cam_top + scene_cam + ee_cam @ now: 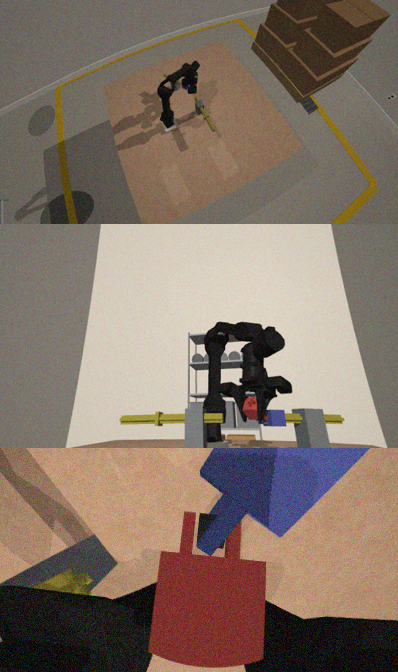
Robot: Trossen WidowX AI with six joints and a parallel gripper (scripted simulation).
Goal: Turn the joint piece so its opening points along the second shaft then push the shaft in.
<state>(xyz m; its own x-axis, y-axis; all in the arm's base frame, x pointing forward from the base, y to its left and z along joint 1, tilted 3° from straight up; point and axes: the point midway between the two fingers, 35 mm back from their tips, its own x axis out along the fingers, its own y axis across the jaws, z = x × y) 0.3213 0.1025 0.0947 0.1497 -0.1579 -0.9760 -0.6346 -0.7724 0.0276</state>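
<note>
My gripper (252, 420) points down and is shut on the red joint piece (249, 408) (209, 608), with a black finger on each side of it. The piece's two red prongs reach to the blue hinge part (276, 417) (300, 483) on the end of the fixed shaft (293, 418). That shaft runs through its grey block (311, 423). The second, yellow shaft (172, 418) (209, 121) (67, 583) passes through the other grey block (194, 426) (199, 107) (95, 560). Its near end stands apart from the joint piece. The opening's exact direction is hard to tell.
The second shaft carries a raised collar (158, 418) (206, 116) on its outer part. The arm's white base (170, 126) stands beside the shafts. A brown box stack (311, 53) stands beyond the mat (264, 130). A grey rack (199, 366) is behind the arm.
</note>
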